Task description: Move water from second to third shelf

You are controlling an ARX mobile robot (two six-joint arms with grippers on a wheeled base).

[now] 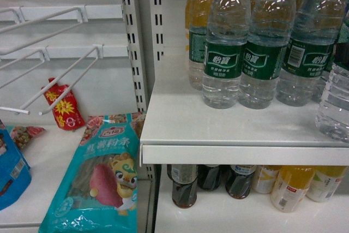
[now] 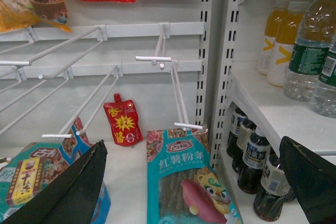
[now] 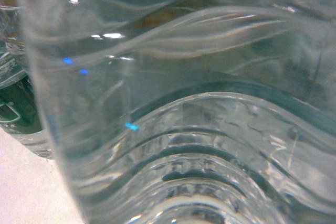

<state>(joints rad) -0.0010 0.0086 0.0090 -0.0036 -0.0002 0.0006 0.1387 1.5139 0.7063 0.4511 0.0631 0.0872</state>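
Observation:
Several water bottles (image 1: 224,42) with green labels stand in a row on the white shelf (image 1: 218,129). One more water bottle (image 1: 334,102) stands further forward at the right edge, with a dark shape across its label. In the right wrist view a clear ribbed water bottle (image 3: 173,129) fills most of the frame, right up against the camera. That gripper's fingers do not show there. My left gripper (image 2: 189,182) hangs open over the lower left bay, with nothing between its black fingers (image 2: 68,192). From the left wrist view the water (image 2: 310,51) is up to the right.
Dark tea bottles (image 1: 184,186) and yellow drinks (image 1: 292,186) stand on the shelf below. In the left bay lie a teal noodle packet (image 1: 101,178), a red pouch (image 1: 64,107) and a blue pack (image 1: 11,173). Wire hooks (image 1: 49,31) jut out above them. A slotted upright (image 1: 133,42) divides the bays.

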